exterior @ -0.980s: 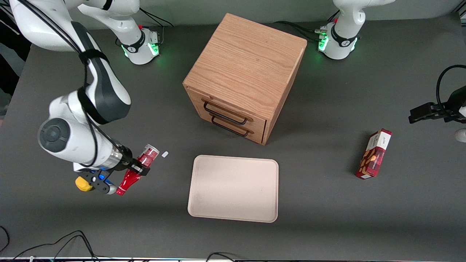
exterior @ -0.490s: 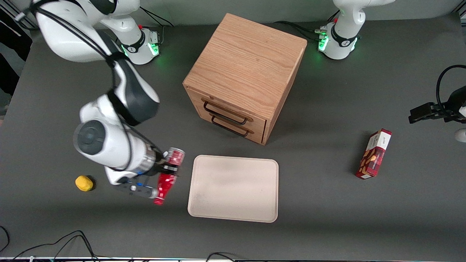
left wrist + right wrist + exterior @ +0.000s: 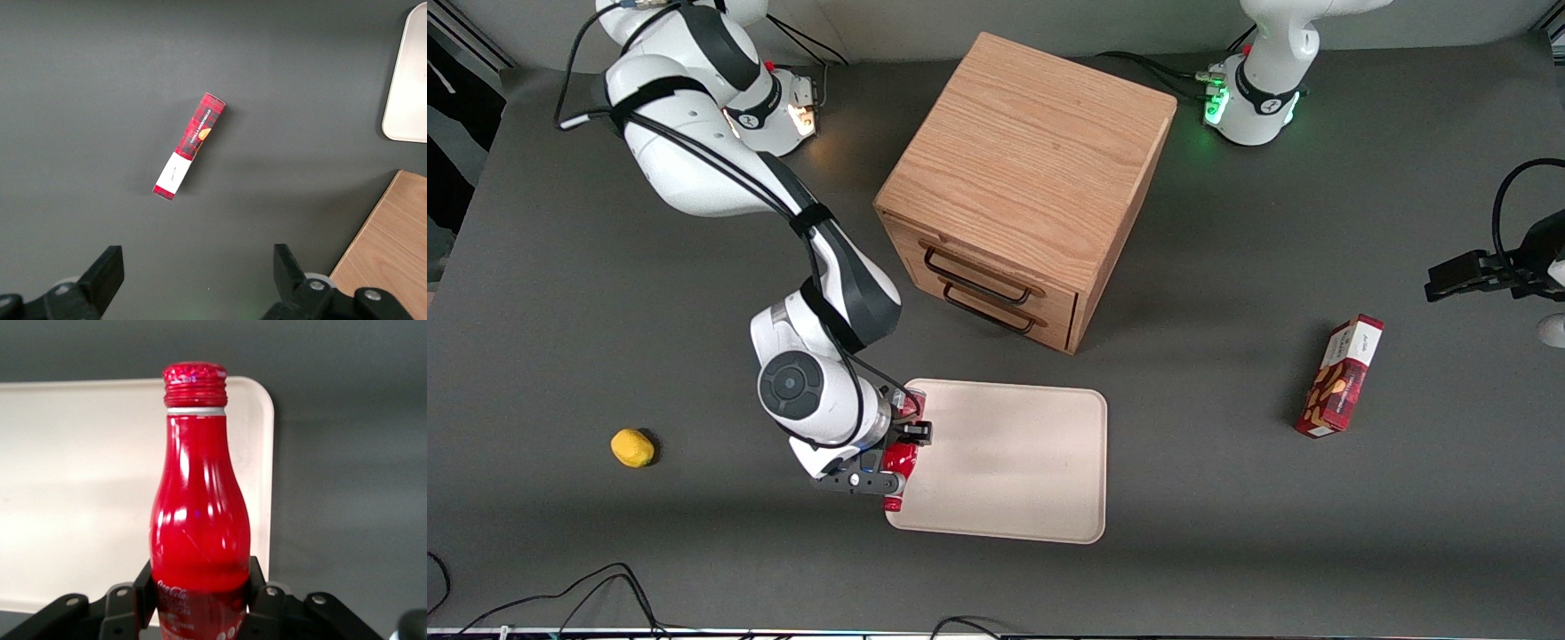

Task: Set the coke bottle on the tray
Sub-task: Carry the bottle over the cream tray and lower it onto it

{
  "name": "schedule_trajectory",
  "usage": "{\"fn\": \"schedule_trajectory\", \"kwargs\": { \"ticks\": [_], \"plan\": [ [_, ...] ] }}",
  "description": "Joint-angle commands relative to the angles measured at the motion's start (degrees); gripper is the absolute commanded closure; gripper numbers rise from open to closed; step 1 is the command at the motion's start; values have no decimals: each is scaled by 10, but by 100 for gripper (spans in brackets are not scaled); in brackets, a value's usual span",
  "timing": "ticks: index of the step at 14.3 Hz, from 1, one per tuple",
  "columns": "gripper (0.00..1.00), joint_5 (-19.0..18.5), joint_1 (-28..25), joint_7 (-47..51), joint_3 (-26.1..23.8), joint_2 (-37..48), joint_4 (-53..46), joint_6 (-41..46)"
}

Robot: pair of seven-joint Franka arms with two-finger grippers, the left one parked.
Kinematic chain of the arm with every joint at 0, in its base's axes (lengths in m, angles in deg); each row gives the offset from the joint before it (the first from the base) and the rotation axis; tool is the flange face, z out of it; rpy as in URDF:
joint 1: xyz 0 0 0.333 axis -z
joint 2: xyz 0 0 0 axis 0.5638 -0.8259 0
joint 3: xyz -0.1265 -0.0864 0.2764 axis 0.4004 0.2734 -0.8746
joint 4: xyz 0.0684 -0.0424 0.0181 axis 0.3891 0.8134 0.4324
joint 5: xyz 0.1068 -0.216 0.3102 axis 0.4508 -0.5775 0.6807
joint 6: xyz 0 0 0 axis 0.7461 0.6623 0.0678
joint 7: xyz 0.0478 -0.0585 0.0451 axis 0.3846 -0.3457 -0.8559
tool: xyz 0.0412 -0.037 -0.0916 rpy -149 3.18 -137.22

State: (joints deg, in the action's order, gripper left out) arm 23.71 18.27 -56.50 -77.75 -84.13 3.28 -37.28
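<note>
My right gripper is shut on the red coke bottle and holds it over the edge of the pale beige tray that lies toward the working arm's end. The bottle is mostly hidden under my wrist in the front view; its red cap pokes out nearest the front camera. In the right wrist view the coke bottle fills the space between my black fingers, with the tray under it. The tray lies in front of the drawers.
A wooden drawer cabinet stands farther from the front camera than the tray. A yellow lemon-like object lies toward the working arm's end. A red snack box lies toward the parked arm's end and shows in the left wrist view.
My right arm has carried the bottle sideways from near the yellow object to the tray's edge. The bottle stayed gripped.
</note>
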Motion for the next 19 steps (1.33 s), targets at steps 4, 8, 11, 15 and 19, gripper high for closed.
{"fn": "schedule_trajectory", "kwargs": {
  "ticks": [4,8,11,15,19],
  "plan": [
    [84,-10,-8,-6,11,-63,-29,-63],
    [64,-10,-8,0,11,-79,-28,-87],
    [32,-10,-10,17,18,-86,-25,-102],
    [0,-10,-13,20,23,-82,-4,-125],
    [0,-9,-13,22,23,-56,1,-120]
  ]
}}
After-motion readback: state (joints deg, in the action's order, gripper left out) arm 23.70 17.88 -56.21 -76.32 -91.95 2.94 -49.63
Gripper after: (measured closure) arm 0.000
